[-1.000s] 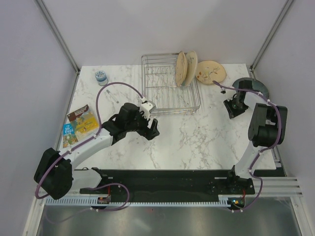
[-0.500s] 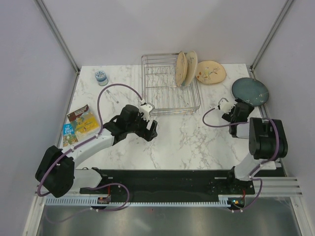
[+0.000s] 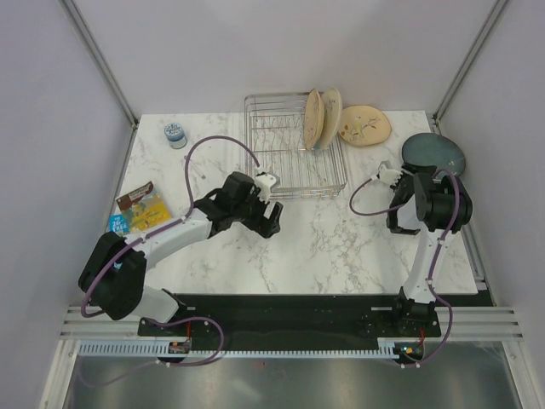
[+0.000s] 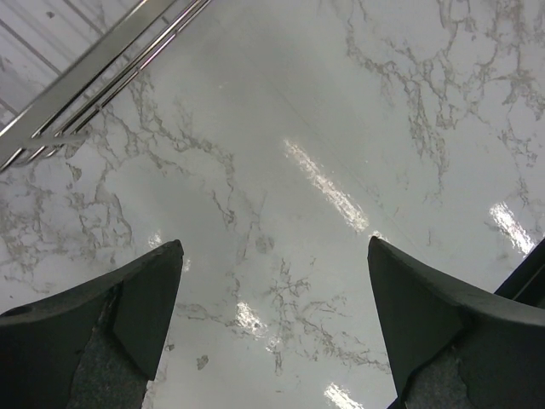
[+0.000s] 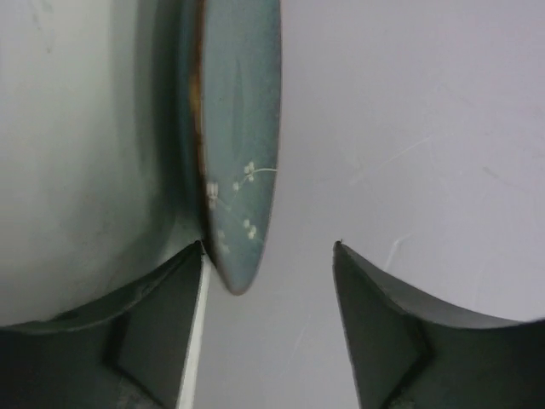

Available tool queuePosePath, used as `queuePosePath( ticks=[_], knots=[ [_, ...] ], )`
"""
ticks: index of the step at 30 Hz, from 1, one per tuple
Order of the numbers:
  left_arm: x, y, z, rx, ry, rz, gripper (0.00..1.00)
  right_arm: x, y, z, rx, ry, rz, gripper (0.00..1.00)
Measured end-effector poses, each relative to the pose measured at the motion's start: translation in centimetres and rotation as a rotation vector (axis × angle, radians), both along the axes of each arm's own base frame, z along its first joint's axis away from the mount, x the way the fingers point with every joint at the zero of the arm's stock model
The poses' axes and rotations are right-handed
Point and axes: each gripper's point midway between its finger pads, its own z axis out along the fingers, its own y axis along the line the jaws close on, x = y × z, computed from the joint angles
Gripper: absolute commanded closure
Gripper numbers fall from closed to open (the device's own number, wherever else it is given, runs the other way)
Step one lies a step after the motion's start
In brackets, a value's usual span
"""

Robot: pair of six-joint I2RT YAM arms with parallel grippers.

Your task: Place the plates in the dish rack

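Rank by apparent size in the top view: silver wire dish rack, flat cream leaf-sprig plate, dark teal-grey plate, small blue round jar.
1. Silver wire dish rack.
2. Flat cream leaf-sprig plate and dark teal-grey plate look alike; not ranked.
3. Small blue round jar.

White marble tabletop (image 3: 341,247), plain lilac walls (image 3: 213,51)

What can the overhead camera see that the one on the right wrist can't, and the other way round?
Only the overhead view shows the dish rack with two plates standing in it, a cream plate lying flat beside it, and the left arm. Only the right wrist view shows tiny white flower sprigs on the dark plate, and its rim sitting between the open jaws. Both views show the dark plate.
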Motion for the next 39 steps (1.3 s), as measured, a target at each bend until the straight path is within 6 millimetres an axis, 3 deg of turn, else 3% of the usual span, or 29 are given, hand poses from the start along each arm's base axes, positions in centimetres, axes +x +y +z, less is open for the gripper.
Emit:
queuePosePath(
  ticks=[1,2,3,5,10,16,19,20,21,28,31,39],
  knots=[
    [0.1,-0.3,0.2,-0.003,-0.003,-0.006,0.04,0.1,0.0,-0.2,0.008,0.001,-0.002,0.49],
    [0.3,-0.9,0.5,-0.004,-0.009,-0.014,0.04,0.2,-0.1,-0.6,0.016,0.005,-0.005,0.66],
    [0.4,-1.2,0.7,-0.005,-0.016,-0.021,0.04,0.1,-0.1,-0.9,0.022,0.015,-0.005,0.73],
    [0.6,-1.8,0.9,0.002,-0.028,-0.035,0.03,0.0,0.0,-1.8,0.048,0.039,-0.008,0.75],
    [0.7,-2.9,0.7,0.019,-0.036,-0.059,0.03,-0.2,0.0,-3.1,0.095,0.075,-0.018,0.66],
    [-0.4,-3.5,0.1,0.045,-0.029,-0.086,0.02,1.3,-0.6,-3.4,0.183,0.122,-0.05,0.64],
    [-0.9,-3.7,0.0,0.053,-0.023,-0.099,0.02,2.4,-1.1,-3.4,0.226,0.141,-0.065,0.74],
    [-1.0,-3.8,0.0,0.053,-0.023,-0.102,0.02,2.5,-1.2,-3.4,0.231,0.146,-0.068,0.93],
    [-1.0,-3.8,0.0,0.054,-0.022,-0.103,0.02,2.7,-1.2,-3.5,0.239,0.159,-0.072,1.0],
    [-0.9,-3.5,-0.2,0.078,-0.03,-0.087,0.02,3.4,-0.8,-3.5,0.257,0.22,-0.046,1.0],
    [-0.4,-2.9,-0.2,0.103,-0.052,-0.058,0.02,1.2,-0.2,-3.3,0.263,0.265,-0.023,1.0],
    [2.1,-0.1,3.5,0.087,-0.159,0.059,0.03,-9.6,4.3,-1.6,0.277,0.49,0.155,1.0]
  ],
)
